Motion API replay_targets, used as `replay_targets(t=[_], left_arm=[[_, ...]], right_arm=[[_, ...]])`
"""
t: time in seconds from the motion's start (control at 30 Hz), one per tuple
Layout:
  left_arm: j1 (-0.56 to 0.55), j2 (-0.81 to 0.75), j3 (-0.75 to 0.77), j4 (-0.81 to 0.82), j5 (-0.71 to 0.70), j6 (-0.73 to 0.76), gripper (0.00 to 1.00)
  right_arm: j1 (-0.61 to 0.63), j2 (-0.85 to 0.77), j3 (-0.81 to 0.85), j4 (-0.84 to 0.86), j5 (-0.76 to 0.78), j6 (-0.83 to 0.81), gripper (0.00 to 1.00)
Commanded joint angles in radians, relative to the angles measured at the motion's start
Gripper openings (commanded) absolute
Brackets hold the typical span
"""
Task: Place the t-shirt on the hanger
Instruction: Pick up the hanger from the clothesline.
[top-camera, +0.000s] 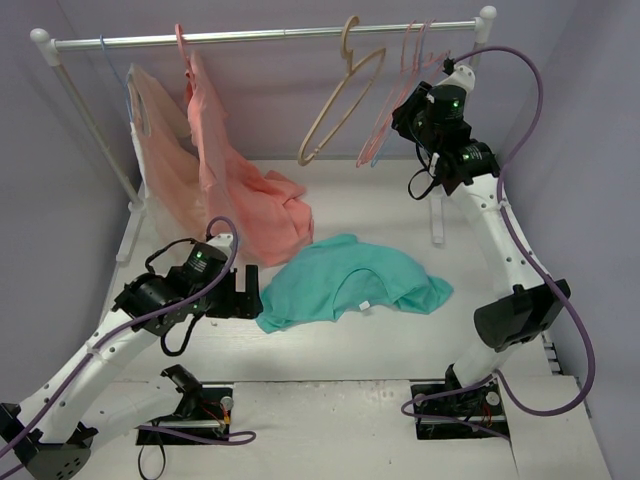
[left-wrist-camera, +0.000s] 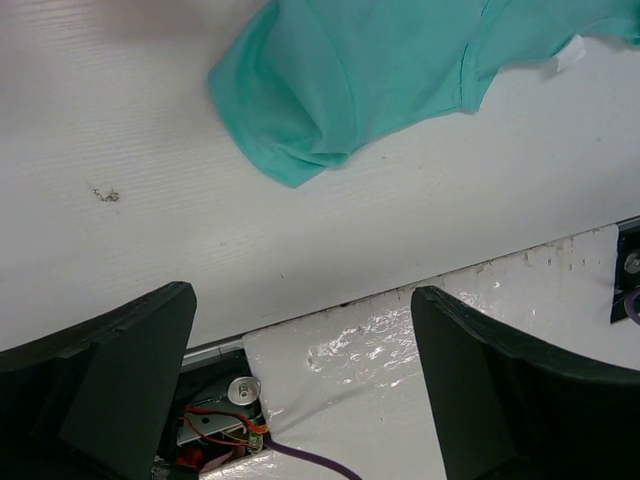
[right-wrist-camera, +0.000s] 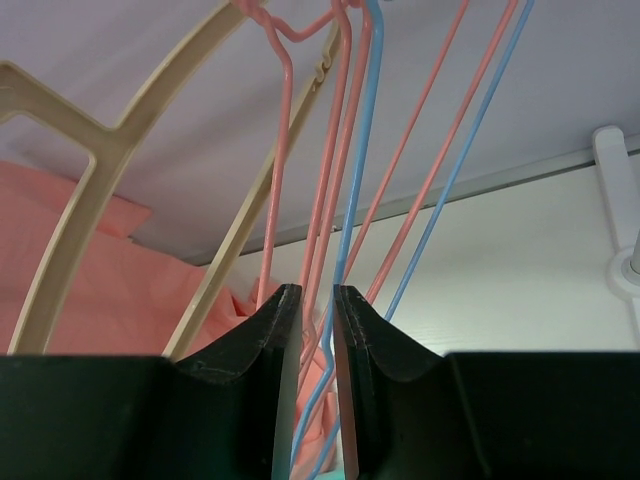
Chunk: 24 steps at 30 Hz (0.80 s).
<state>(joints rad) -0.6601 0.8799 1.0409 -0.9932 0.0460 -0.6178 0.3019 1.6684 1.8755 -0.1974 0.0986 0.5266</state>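
Blue hanger (right-wrist-camera: 358, 150) and pink wire (right-wrist-camera: 327, 150) both sit in your right end effector (right-wrist-camera: 317, 292) pinch; you may drag both. Left end effector (left-wrist-camera: 300, 295) spread.

The teal t-shirt (top-camera: 350, 282) is found lying crumpled on the table (top-camera: 400, 340). The thin light-blue hanger (right-wrist-camera: 358, 140) is hung from the rail (top-camera: 260, 38) among pink hangers (right-wrist-camera: 281, 150).

The narrow slot between the right gripper's (right-wrist-camera: 318, 300) fingers is being crowded by the hanger (right-wrist-camera: 357, 170) and thin pink hangers (right-wrist-camera: 277, 170), with the beige hanger (right-wrist-camera: 70, 230) just beside. Bare table (left-wrist-camera: 150, 120) is being left open between the left gripper's (left-wrist-camera: 300, 310) spread fingers, short of the t-shirt (left-wrist-camera: 350, 70).
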Motion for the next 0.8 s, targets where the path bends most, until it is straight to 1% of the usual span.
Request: replay_targets(t=[0.0, 0.5, 0.6, 0.67, 0.7, 0.73, 0.77], left_arm=[[-0.004, -0.006, 0.005, 0.002, -0.015, -0.017, 0.93], [-0.003, -0.010, 0.001, -0.012, -0.017, -0.010, 0.93], [-0.004, -0.010, -0.001, -0.010, -0.017, -0.010, 0.93], [-0.004, -0.006, -0.001, -0.009, -0.015, -0.008, 0.93], [-0.004, -0.006, -0.001, -0.009, -0.015, -0.008, 0.93], [-0.004, -0.004, 0.001, -0.009, -0.015, -0.008, 0.93], [-0.004, -0.002, 0.002, -0.007, -0.015, -0.008, 0.93]], right_arm=[[-0.003, 0.011, 0.007, 0.090, 0.030, 0.000, 0.21], [-0.003, 0.021, -0.026, 0.090, 0.063, 0.001, 0.20], [-0.004, 0.022, -0.033, 0.096, 0.061, 0.003, 0.15], [-0.004, 0.019, -0.041, 0.105, 0.064, -0.003, 0.08], [-0.004, 0.017, -0.042, 0.108, 0.066, -0.005, 0.02], [-0.004, 0.013, -0.042, 0.113, 0.069, -0.010, 0.00], [-0.004, 0.008, -0.041, 0.118, 0.067, -0.016, 0.00]])
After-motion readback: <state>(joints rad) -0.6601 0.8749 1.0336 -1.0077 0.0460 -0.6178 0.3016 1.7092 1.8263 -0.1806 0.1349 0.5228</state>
